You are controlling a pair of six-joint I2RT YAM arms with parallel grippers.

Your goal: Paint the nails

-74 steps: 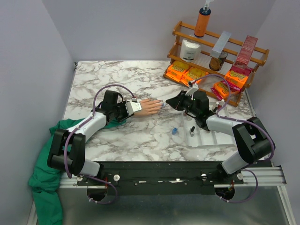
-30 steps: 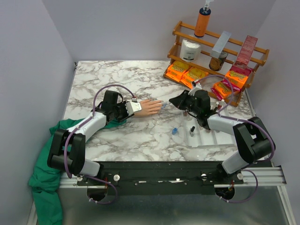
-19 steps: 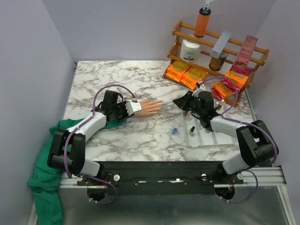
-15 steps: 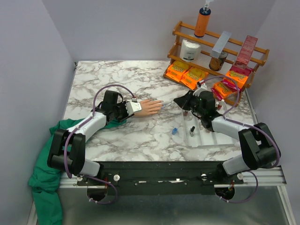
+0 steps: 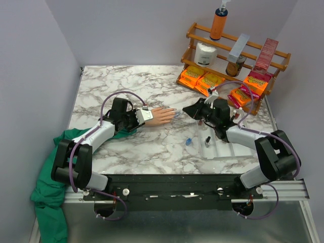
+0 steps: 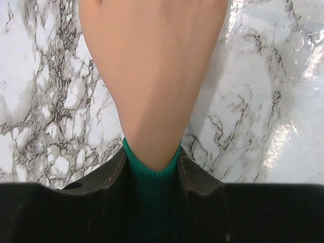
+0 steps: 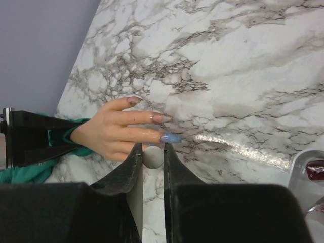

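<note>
Top external: peach fake hand with green sleeve [image 5: 162,116] lies mid-way across the white marble table [image 5: 101,86], fingertips toward the nearer right gripper [image 5: 185,109]. Left wrist: left gripper [image 6: 151,163] clamps the sleeve [image 6: 152,202]. Right wrist: closed fingers pinch a pale applicator [image 7: 152,157] beside the bluish nails [image 7: 171,137].

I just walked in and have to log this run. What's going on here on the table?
The robot is painting the nails of a fake hand lying on the marble table. Its left hand clamps the green sleeve at the wrist. Its right hand is shut on a small white thing, probably the polish brush, close to the fingertips. Two nails are blue; the other two in view are not.
</note>
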